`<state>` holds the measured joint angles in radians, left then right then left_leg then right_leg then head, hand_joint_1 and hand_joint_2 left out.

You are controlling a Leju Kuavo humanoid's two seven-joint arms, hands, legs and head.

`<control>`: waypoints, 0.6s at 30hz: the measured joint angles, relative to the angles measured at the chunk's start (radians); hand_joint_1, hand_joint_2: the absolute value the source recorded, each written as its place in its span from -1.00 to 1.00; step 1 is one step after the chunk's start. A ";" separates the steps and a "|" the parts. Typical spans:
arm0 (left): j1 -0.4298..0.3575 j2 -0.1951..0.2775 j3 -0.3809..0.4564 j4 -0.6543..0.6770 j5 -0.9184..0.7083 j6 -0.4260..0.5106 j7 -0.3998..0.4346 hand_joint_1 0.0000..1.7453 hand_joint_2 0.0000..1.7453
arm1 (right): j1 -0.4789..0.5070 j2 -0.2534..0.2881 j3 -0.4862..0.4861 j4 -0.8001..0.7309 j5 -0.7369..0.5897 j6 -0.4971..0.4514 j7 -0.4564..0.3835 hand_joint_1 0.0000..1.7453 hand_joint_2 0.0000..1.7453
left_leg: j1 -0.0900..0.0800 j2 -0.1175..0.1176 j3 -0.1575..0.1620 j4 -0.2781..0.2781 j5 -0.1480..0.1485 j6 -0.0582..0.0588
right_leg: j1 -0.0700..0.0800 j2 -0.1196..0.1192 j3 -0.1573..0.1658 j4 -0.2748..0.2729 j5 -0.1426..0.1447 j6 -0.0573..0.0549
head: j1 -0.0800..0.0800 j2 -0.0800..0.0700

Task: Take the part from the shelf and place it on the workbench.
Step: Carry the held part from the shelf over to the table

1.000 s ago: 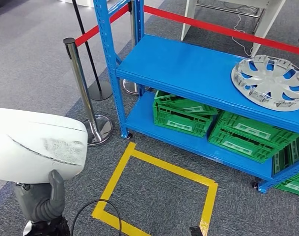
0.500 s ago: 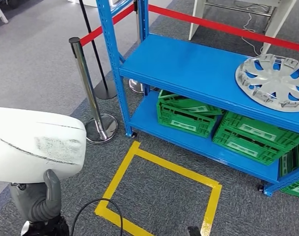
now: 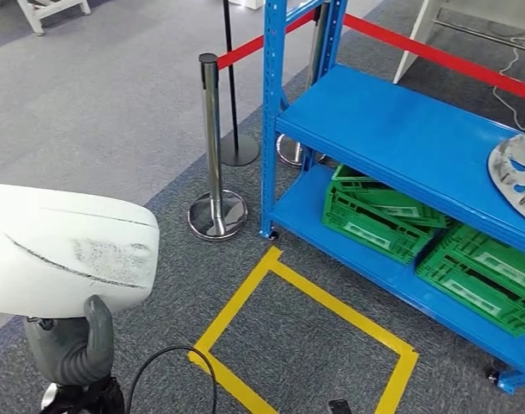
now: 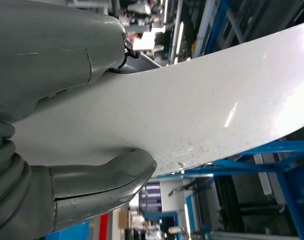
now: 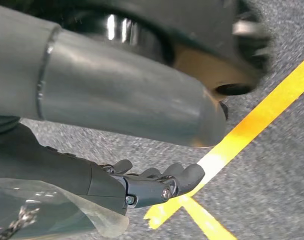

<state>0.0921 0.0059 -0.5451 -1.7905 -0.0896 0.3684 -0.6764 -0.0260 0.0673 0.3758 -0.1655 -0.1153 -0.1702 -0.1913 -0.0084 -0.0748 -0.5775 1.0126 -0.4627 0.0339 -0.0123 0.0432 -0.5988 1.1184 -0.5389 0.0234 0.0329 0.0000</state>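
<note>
Left hand [image 3: 71, 345] is gripping the white part [image 3: 64, 250] from underneath, thumb curling up against its lower edge; in the left wrist view the part [image 4: 187, 110] is sitting clamped between the thick thumb and the fingers [image 4: 105, 175]. Part is already off the blue shelf [image 3: 403, 129], sitting low on the robot's left side, its long axis running roughly sideways across the body and sticking out past the hand toward the centre. Right hand [image 5: 150, 185] is hanging over the carpet by the yellow tape square [image 3: 311, 336], fingers loosely extended, holding nothing. Workbench isn't visible, so which way the part needs to go can't be told from here; my guess is carrying is under way and placing not yet started. Left hand is the one on the job, right is idle.
</note>
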 joint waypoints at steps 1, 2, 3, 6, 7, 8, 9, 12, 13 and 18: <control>0.000 0.000 0.000 0.000 -0.002 0.000 0.000 1.00 1.00 | 0.000 0.000 0.000 0.000 -0.002 -0.001 -0.001 -1.00 -1.00 | 0.000 -0.012 -0.003 0.004 0.000 -0.002 | -0.002 0.025 0.027 -0.056 0.019 -0.003 | 0.000 0.000; 0.000 0.000 0.000 0.000 -0.003 0.000 0.000 1.00 1.00 | 0.000 0.000 0.000 0.000 -0.003 -0.001 -0.002 -1.00 -1.00 | 0.001 -0.022 -0.007 0.006 0.000 -0.007 | -0.003 0.045 0.045 -0.090 0.026 -0.005 | -0.001 0.000; 0.000 0.000 0.000 0.000 -0.005 0.001 0.000 1.00 1.00 | -0.001 0.000 0.000 0.001 -0.004 -0.002 -0.004 -1.00 -1.00 | 0.003 -0.034 -0.011 0.007 0.002 -0.013 | -0.002 0.052 0.052 -0.101 0.022 -0.006 | -0.001 0.000; 0.003 0.002 0.000 0.000 -0.009 0.006 0.000 1.00 1.00 | -0.003 0.002 -0.001 0.000 -0.004 -0.002 -0.007 -1.00 -1.00 | 0.004 -0.037 -0.022 0.017 0.000 -0.030 | -0.004 0.015 0.063 -0.113 0.028 -0.015 | -0.003 0.000; 0.003 0.003 0.000 0.000 -0.010 0.007 0.000 1.00 1.00 | -0.003 0.003 -0.001 0.000 -0.004 -0.001 -0.009 -1.00 -1.00 | 0.003 -0.015 -0.033 0.041 -0.016 -0.035 | -0.006 0.000 0.066 -0.117 0.029 -0.020 | -0.005 0.000; 0.002 0.004 0.000 0.000 -0.011 0.008 0.000 1.00 1.00 | -0.003 0.004 -0.001 0.000 -0.004 0.000 -0.009 -1.00 -1.00 | 0.003 0.015 -0.052 0.084 -0.041 -0.041 | -0.007 -0.016 0.070 -0.119 0.028 -0.023 | -0.007 0.000; 0.001 0.004 -0.001 0.000 -0.012 0.009 0.000 1.00 1.00 | -0.002 0.005 -0.001 0.000 -0.003 0.001 -0.010 -1.00 -1.00 | 0.005 0.041 -0.079 0.144 -0.070 -0.047 | -0.006 -0.032 0.072 -0.119 0.027 -0.026 | -0.010 0.000; 0.003 0.007 -0.001 0.001 -0.014 0.009 0.000 1.00 1.00 | 0.001 0.005 -0.001 0.000 -0.003 0.004 -0.012 -1.00 -1.00 | 0.016 0.061 -0.139 0.270 -0.104 -0.059 | -0.004 -0.081 0.078 -0.118 0.020 -0.028 | -0.010 0.000; 0.003 0.008 -0.001 0.001 -0.015 0.008 0.000 1.00 1.00 | 0.001 0.005 -0.001 0.000 -0.004 0.005 -0.014 -1.00 -1.00 | 0.019 0.066 -0.128 0.247 -0.080 -0.061 | -0.005 -0.095 0.080 -0.118 0.017 -0.027 | -0.010 0.000; 0.003 0.012 -0.002 0.001 -0.020 0.012 0.000 1.00 1.00 | -0.002 0.005 -0.001 0.000 -0.004 0.013 -0.019 -1.00 -1.00 | 0.007 0.159 -0.019 0.017 0.006 -0.043 | 0.006 -0.149 0.095 -0.117 -0.001 -0.006 | -0.009 0.000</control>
<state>0.0949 0.0178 -0.5468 -1.7894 -0.1091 0.3799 -0.6764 -0.0276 0.0721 0.3746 -0.1656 -0.1197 -0.1574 -0.2100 -0.0016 0.0844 -0.5966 1.0296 -0.4568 -0.0096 -0.0062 -0.1055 -0.5036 1.0014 -0.5394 0.0177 0.0236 0.0000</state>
